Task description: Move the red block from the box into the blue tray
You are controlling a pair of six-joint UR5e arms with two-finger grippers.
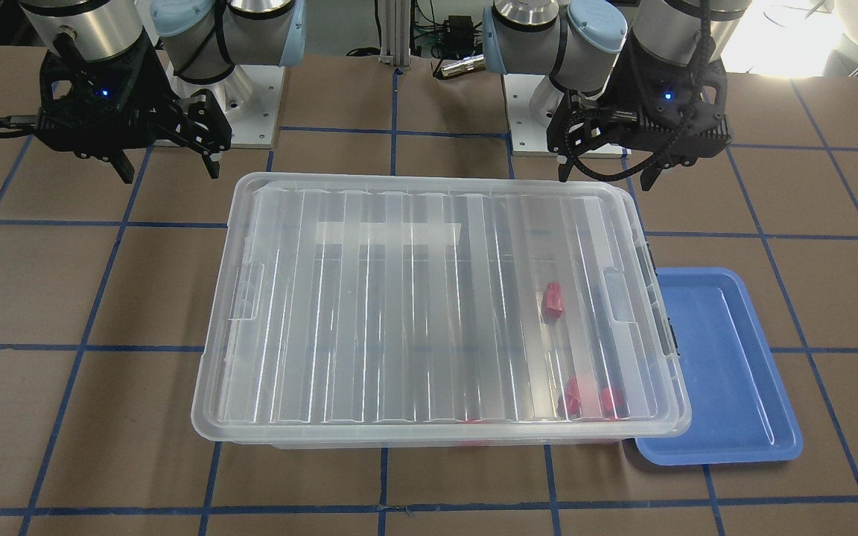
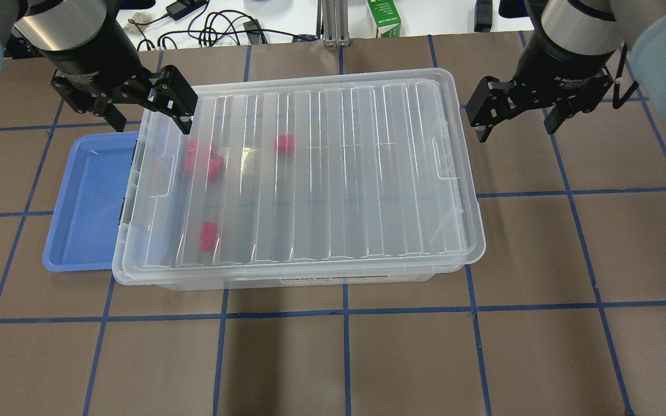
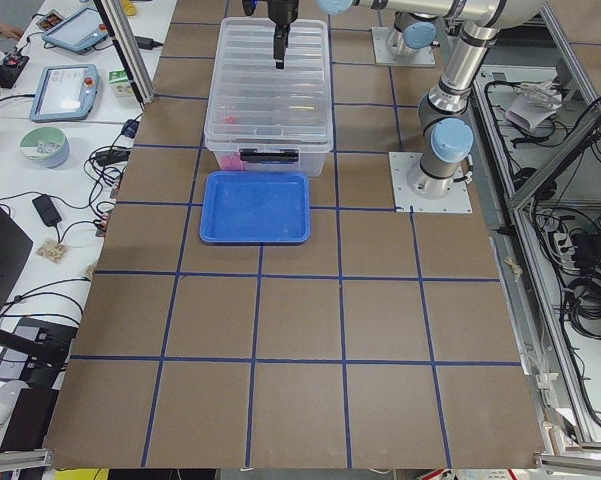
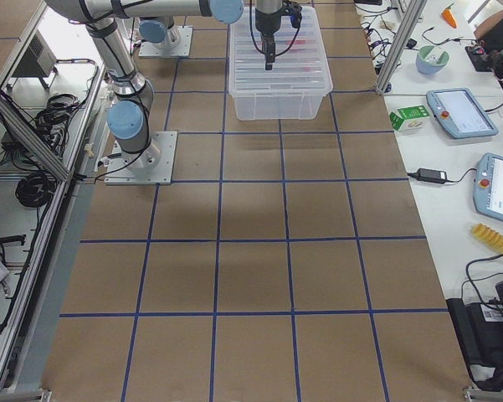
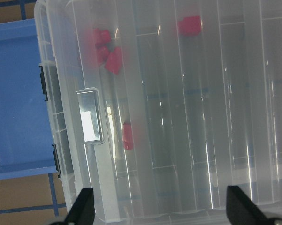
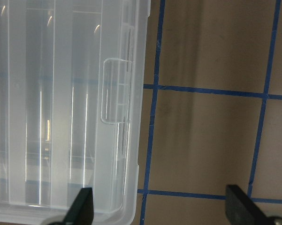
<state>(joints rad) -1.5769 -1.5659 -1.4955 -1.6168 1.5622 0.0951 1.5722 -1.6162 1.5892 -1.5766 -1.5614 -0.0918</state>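
The box [image 2: 339,173] is a clear bin with its ribbed lid on, in the middle of the table. Several red blocks lie inside at its left end: one alone [image 2: 285,144], one [image 2: 208,236] and a cluster [image 2: 200,162]. They show through the lid in the left wrist view [image 5: 127,136]. The blue tray [image 2: 87,202] lies empty against the box's left end. My left gripper [image 2: 149,115] is open and empty above the box's left end. My right gripper [image 2: 515,124] is open and empty above the table beside the box's right end.
The table is brown board with a blue tape grid. The arm bases [image 1: 250,97] stand behind the box in the front-facing view. A green carton [image 2: 384,17] and cables lie on the white desk beyond the table edge. Tablets [image 4: 460,113] lie there too.
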